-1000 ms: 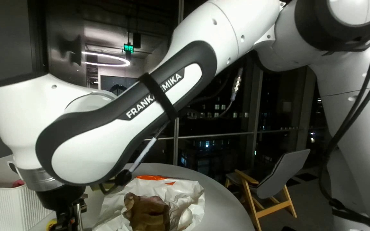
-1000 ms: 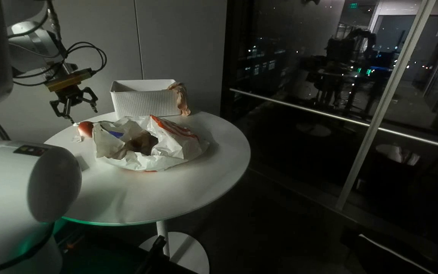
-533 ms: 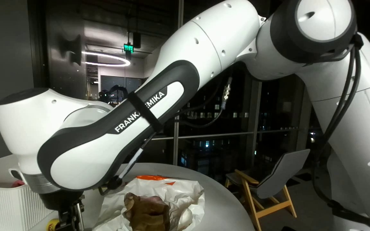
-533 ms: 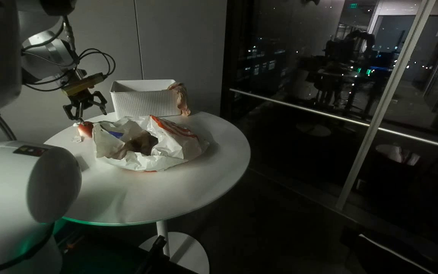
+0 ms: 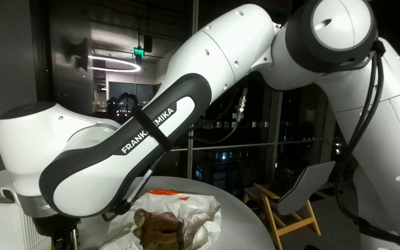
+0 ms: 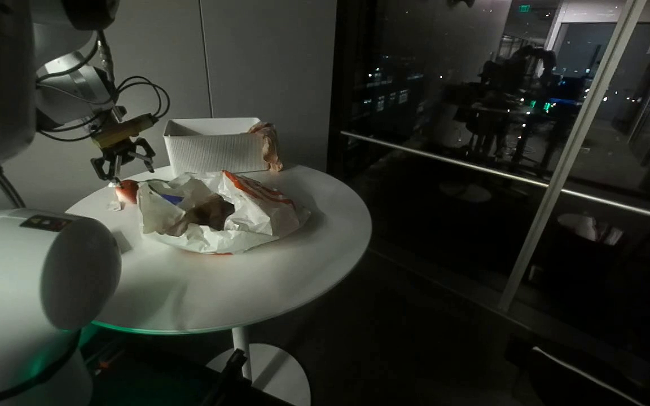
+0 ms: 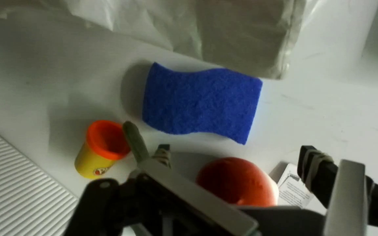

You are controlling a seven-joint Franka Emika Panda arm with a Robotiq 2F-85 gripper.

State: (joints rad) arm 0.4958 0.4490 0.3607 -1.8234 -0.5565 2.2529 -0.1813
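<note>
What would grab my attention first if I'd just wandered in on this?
Probably the big white robot arm, stretching across most of an exterior view. In the wrist view, a bright blue sponge stands out near the middle, while a round, mostly red thing shows between the spread fingers of the open gripper. A crumpled white bag sits on the round table in both exterior views.

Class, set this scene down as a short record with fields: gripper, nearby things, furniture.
Gripper: jaws wide apart
Nearest thing: red rounded object, pale on one side; contact unclear
Also close: blue sponge; yellow tub with orange top; printed card
Packaging: crumpled white plastic bag with orange print, brown item in or on it
Container: ribbed white bin, crumpled beige material at one corner
Furniture: round white table; grey chair with wooden frame
</note>
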